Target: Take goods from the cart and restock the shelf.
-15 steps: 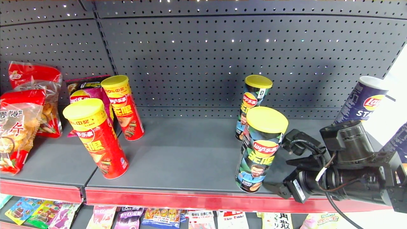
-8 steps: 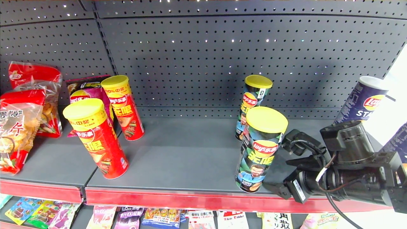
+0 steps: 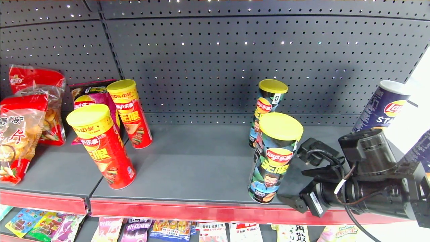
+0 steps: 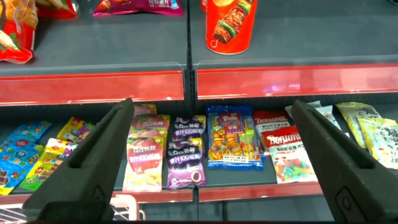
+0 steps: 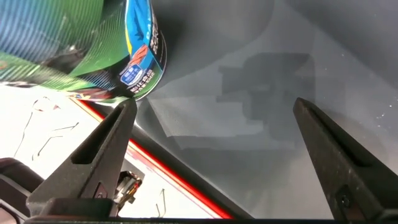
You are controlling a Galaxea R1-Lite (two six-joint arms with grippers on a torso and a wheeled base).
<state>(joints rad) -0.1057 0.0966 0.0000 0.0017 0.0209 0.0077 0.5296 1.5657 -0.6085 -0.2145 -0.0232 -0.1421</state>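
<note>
- The right pincer (image 5: pixel 214 107) is spread wide and grips nothing. One of its fingers sits just beside the base of the green crisp can (image 3: pixel 273 158), which stands near the front edge of the shelf (image 3: pixel 195 168).
- Over the last second the right arm has eased back and down a touch. The can's yellow lid (image 3: pixel 281 126) has shifted very slightly left, and the can stays standing on its own.
- I judge this can placed, so the next job is probably a trip back to the cart for another item.
- The left pincer (image 4: pixel 211 104) is also spread and empty, facing the sweet packets (image 4: pixel 186 155) 1 level below.
- A 2nd green can (image 3: pixel 268 107) stands just behind the 1st. There are 2 red cans (image 3: pixel 100 144) well to the left and a blue can (image 3: pixel 383 107) at far right.
- The shelf is flat grey metal with a red front strip (image 3: pixel 201 211) and a perforated back panel (image 3: pixel 235 67). The gap between the red and green cans looks wide enough for more stock.
</note>
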